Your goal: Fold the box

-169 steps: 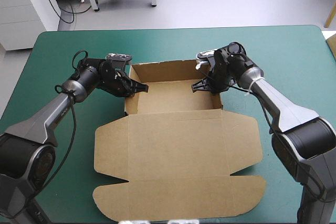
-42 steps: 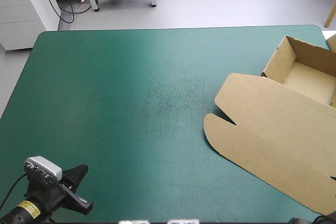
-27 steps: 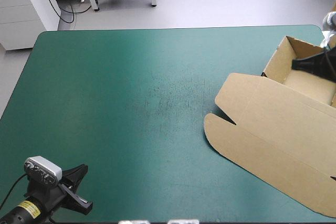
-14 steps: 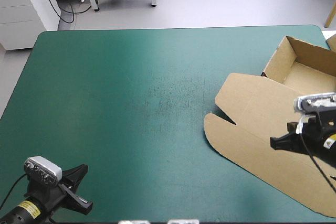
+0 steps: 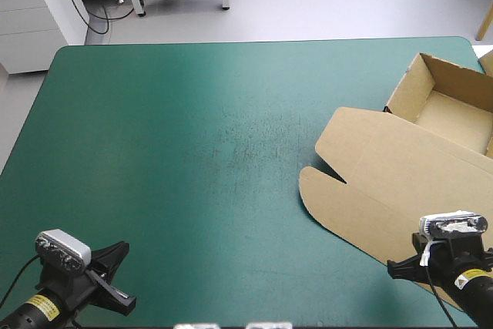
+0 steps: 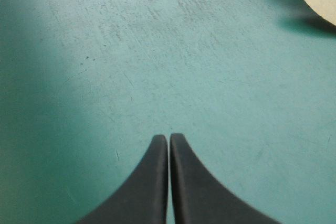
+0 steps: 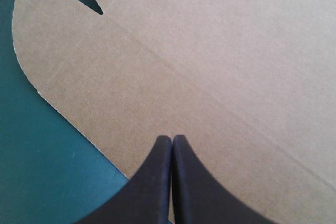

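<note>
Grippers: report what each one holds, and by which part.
Nothing is held. The left gripper is shut over the bare teal-green cover; the right gripper is shut above the flat lid of the box, no board between its fingers.

The desk's teal-green cover [image 5: 154, 152] bears faint scratchy scuff marks near its middle, the cut-board box [image 5: 400, 175] is an even brown crossed by faint crease lines, and the curved-finned left end effector [image 6: 169, 139] and right end effector [image 7: 172, 139] are plain black.

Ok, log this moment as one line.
box: open tray, lid flat, table's right side | left claw: shut, over teal-green cover | right claw: shut, over lid
</note>
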